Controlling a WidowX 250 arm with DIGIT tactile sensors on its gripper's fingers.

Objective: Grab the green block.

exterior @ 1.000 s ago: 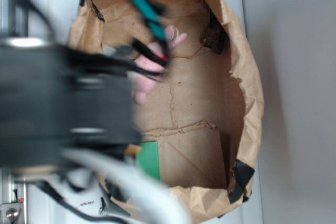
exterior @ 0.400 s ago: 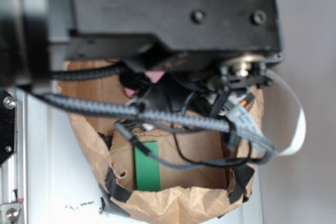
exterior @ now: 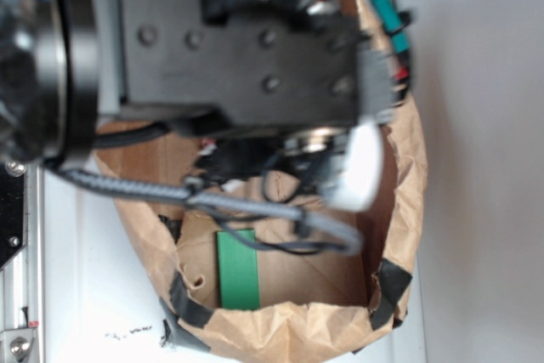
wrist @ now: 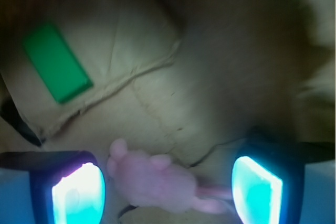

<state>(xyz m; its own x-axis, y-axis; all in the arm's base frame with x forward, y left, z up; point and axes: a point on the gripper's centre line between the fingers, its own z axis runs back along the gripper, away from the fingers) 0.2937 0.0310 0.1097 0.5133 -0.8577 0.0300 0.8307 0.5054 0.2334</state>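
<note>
The green block (exterior: pixel 237 268) lies flat on the brown paper floor of the bag, near its front left corner. In the wrist view the green block (wrist: pixel 56 62) sits at the upper left, well away from the fingers. My gripper (wrist: pixel 168 190) is open and empty, its two glowing pads (wrist: pixel 79 195) wide apart. The pink plush bunny (wrist: pixel 157 182) lies on the paper below, between the pads. In the exterior view the black arm (exterior: pixel 221 48) hides the gripper and the bunny.
The crumpled brown paper bag (exterior: pixel 408 167) walls in the work area, taped with black tape (exterior: pixel 387 291) at its front corners. Cables (exterior: pixel 255 210) hang across the bag above the block. A white surface (exterior: pixel 85 295) surrounds the bag.
The arm has swung across the bag and now covers its upper half. The green block has not moved. The bunny, seen a second ago, is hidden under the arm.
</note>
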